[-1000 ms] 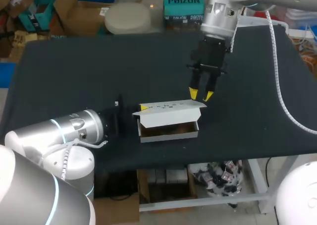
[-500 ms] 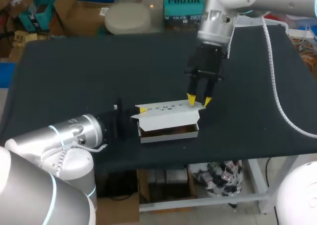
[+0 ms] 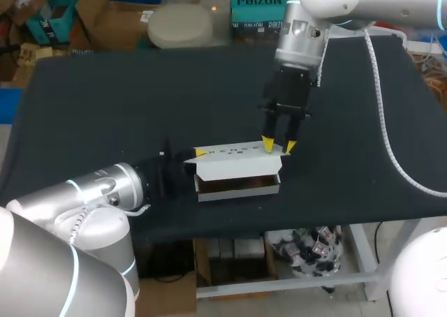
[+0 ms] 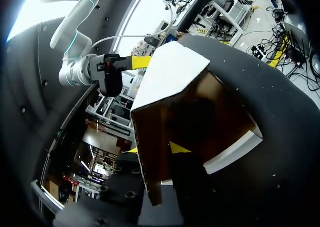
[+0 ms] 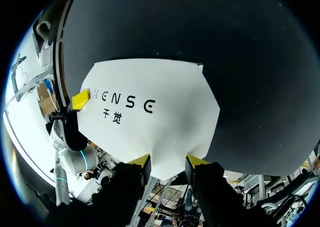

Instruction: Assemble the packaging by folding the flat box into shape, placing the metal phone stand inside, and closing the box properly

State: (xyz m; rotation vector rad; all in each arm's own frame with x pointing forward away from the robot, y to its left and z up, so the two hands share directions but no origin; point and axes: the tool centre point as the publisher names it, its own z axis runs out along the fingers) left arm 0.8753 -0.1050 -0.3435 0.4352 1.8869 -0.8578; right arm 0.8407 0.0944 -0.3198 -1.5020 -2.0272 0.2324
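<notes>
Down and inward comes the right pincer (image 3: 277, 146) over the last second: it hung just above the box (image 3: 237, 183), and its yellow tips now touch the far right edge of the white lid (image 3: 234, 153). Under that contact the lid no longer stands as upright; it leans forward over the open brown cavity. I judge this to be the start of the closing fold. The body is already formed, though whether the metal phone stand lies inside I cannot tell, since the interior shows only as dark brown.

Directly beneath the right pincer's tips, the box sits on the black tabletop (image 3: 105, 100), its long side running away from the left pincer (image 4: 152, 149), which meets it at the end. From the right wrist view the lid's printed face spreads out ahead of the fingers, with its near edge dipping just between them. That pincer is about half open and holds nothing; it pushes rather than grips.

At the opposite end, the left pincer straddles the box's brown end wall, one yellow tip on each side and the jaws now opening, so I judge it to be letting go.

The right arm descends steeply from the far side with its wrist nearly vertical. The left arm lies low along the tabletop, reaching in level.
</notes>
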